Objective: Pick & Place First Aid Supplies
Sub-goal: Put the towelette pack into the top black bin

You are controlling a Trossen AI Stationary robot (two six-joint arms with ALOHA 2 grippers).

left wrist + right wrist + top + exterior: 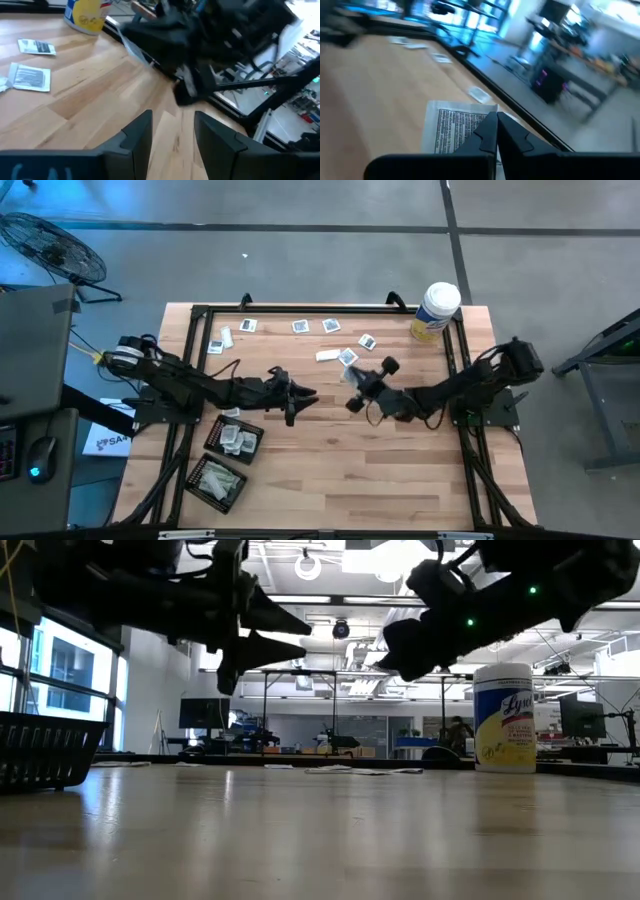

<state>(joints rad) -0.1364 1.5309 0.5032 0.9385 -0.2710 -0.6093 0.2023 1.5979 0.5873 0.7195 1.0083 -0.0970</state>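
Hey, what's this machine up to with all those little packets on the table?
It's sorting first aid packets. The right gripper has shut on a square white packet and holds it above the middle of the wooden table. The left gripper hangs open over the table near two black mesh trays, which already hold some packets. More packets lie along the far edge, near a white canister.

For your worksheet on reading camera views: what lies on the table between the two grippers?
High view: only bare wood lies between the left gripper and the right gripper; no packets there. The right one pinches a printed packet.
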